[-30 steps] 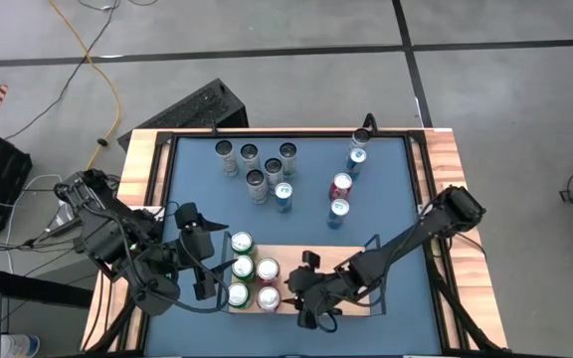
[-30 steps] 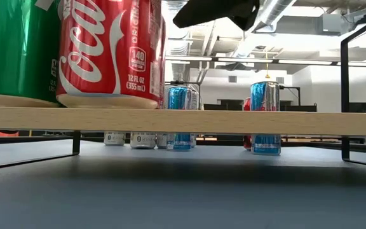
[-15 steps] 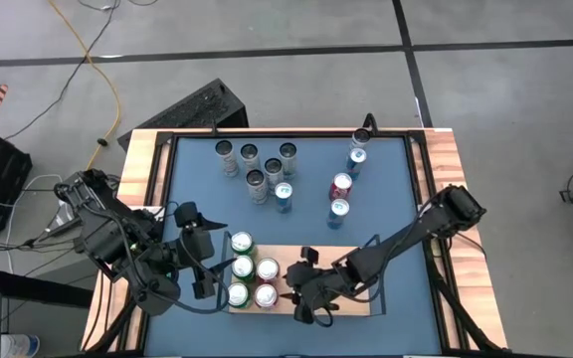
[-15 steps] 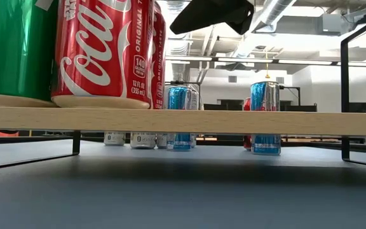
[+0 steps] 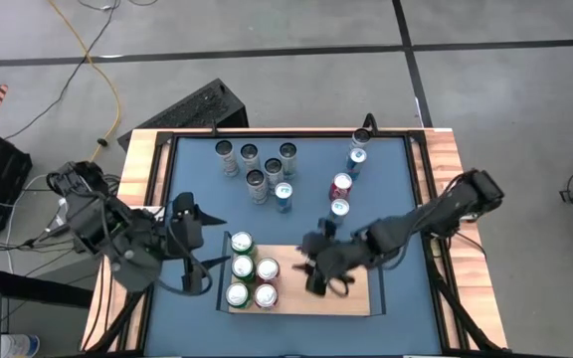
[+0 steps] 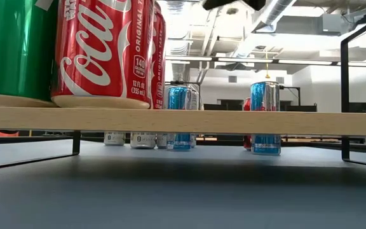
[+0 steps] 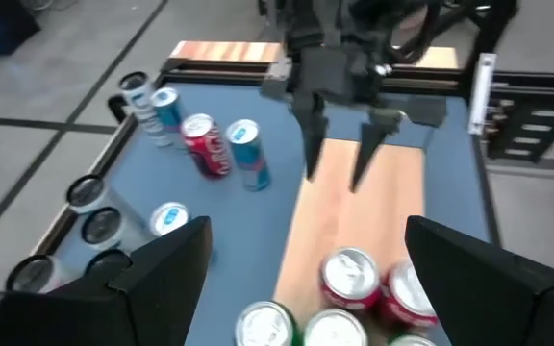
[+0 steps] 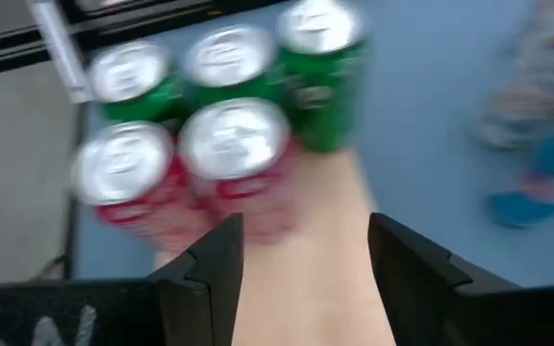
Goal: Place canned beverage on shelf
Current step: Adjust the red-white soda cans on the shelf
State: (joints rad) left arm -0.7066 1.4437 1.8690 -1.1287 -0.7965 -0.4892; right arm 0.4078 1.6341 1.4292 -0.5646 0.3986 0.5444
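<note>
So the shelf [image 5: 341, 298] is a light-wood board sitting on the blue table [image 5: 197, 179], at the edge nearest the arm bases, and it's carrying five cans bunched at its end on the left arm's side: three green cans [image 5: 242, 244] and two red cans [image 5: 266, 295]. In the right wrist view the red cans [image 8: 229, 154] stand side by side, touching, with the green cans [image 8: 315, 58] in a row right behind them. From the low view the red cola can [image 6: 103, 54] stands upright on the board [image 6: 234, 121] with a green one [image 6: 14, 51] right beside it. The right gripper [image 5: 316, 273] hangs above the bare middle of the shelf, just beside the can cluster but not touching it, jaws apart with nothing between them; the left wrist view shows it [image 7: 339, 173] pointing down over the wood with clear daylight between the fingers. The left gripper [image 5: 195, 273] waits just off the shelf's can end over the blue surface, fingers spread wide and empty too. Well beyond the shelf, toward the far edge of the table, there's a clump of dark-topped silver cans [image 5: 252, 164] with a blue can [image 5: 284, 196] next to them, and a diagonal line of blue and red cans [image 5: 346, 184] off to the right arm's side.
</note>
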